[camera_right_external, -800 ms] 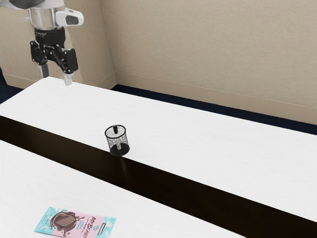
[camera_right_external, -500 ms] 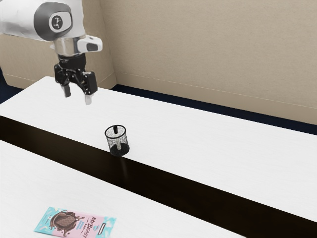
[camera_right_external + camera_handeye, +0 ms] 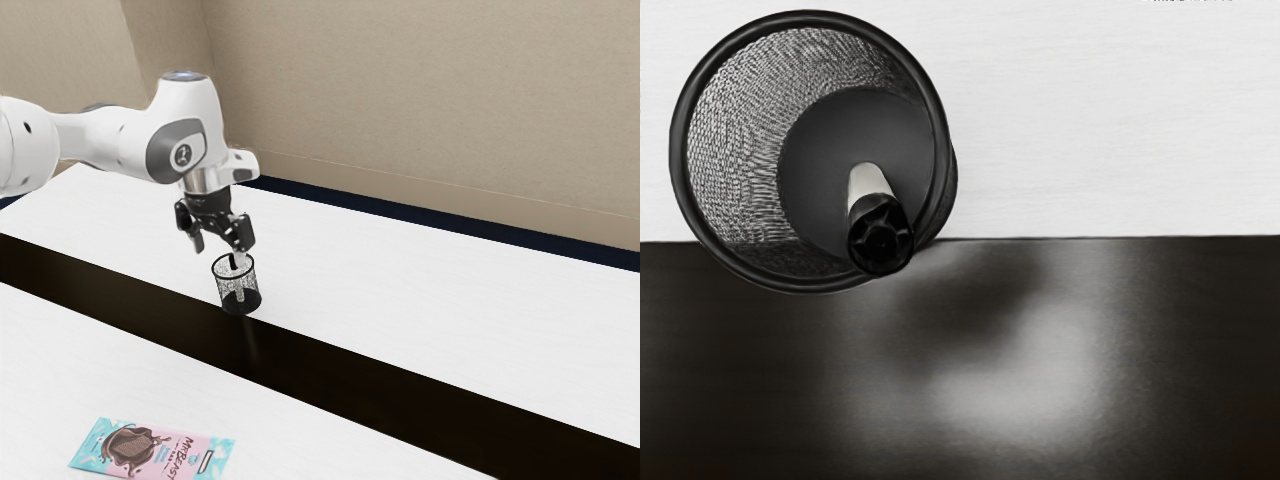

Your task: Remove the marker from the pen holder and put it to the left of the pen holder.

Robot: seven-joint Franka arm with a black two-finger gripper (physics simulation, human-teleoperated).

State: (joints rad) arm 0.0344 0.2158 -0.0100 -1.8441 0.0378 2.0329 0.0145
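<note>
Smooth white arm (image 3: 112,145): mine, made of rounded segments.
Grey oval side cap (image 3: 164,142): it carries a dark round mark (image 3: 183,155).
Silvery metallic collar (image 3: 206,180): a short, shiny cylinder.
Black two-finger gripper (image 3: 218,251): my angular one, with small pale spots.

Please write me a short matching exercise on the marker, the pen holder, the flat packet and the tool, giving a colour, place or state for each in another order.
Column one
1. Marker
2. Pen holder
3. Packet
4. Tool

Column two
A. Light blue and pink, lying flat
B. Open, holding nothing
C. Black end up, pale shaft below
D. Round black rim, mesh wall

Right pairs: 1-C; 2-D; 3-A; 4-B
</note>
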